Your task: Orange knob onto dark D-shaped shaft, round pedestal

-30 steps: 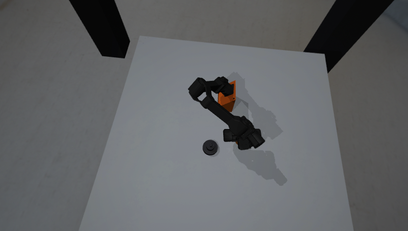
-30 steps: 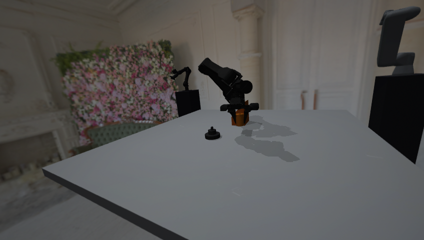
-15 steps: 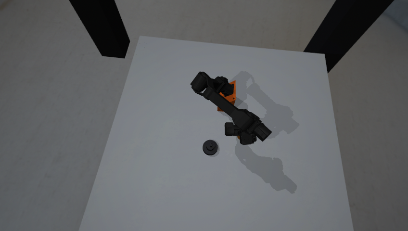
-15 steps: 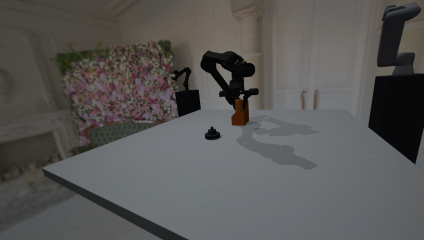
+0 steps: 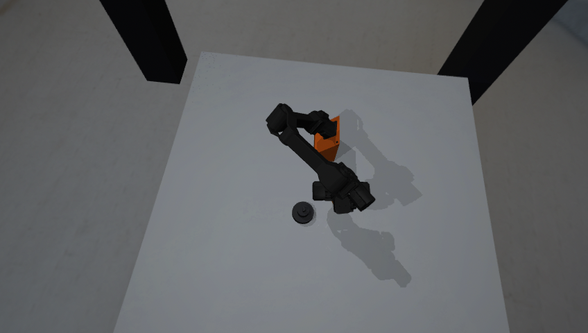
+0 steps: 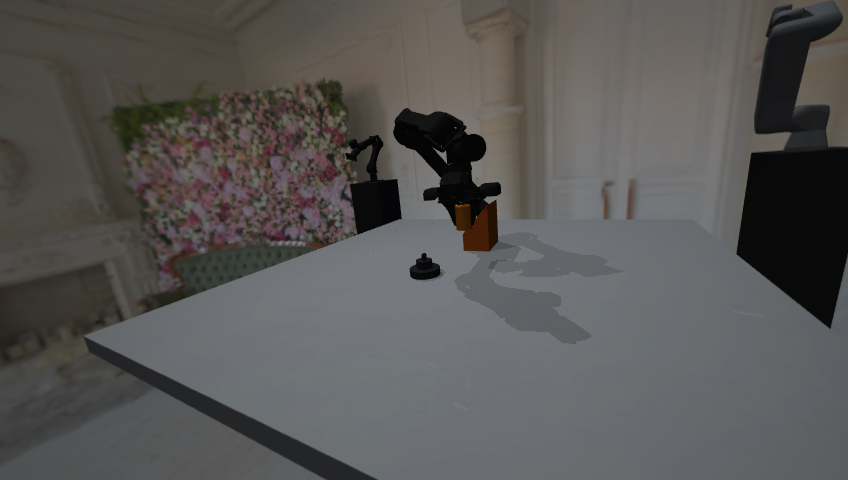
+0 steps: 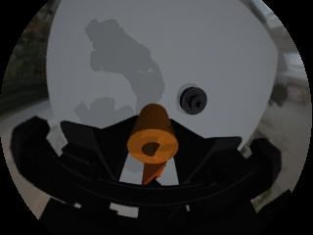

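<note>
The orange knob [image 6: 463,217] [image 7: 153,117] is held upright in the air, well above the table; the arm hides nearly all of it in the top view. My gripper [image 6: 462,223] [image 7: 153,120] is shut on it, one finger on either side. In the wrist view the knob's near end shows a dark hole; the hole's flat side is hard to make out. The dark round pedestal [image 5: 295,216] [image 6: 424,273] [image 7: 186,101] stands on the table, apart from the knob, with the short shaft [image 5: 304,209] [image 6: 423,255] [image 7: 199,102] bare on top. The shaft's flat side cannot be seen.
The arm's orange base block [image 5: 326,142] [image 6: 479,239] stands behind the gripper on the white table [image 5: 231,255] [image 6: 380,368]. Shadows of the arm fall across the table to the right. Dark stands rise beyond the table's edges.
</note>
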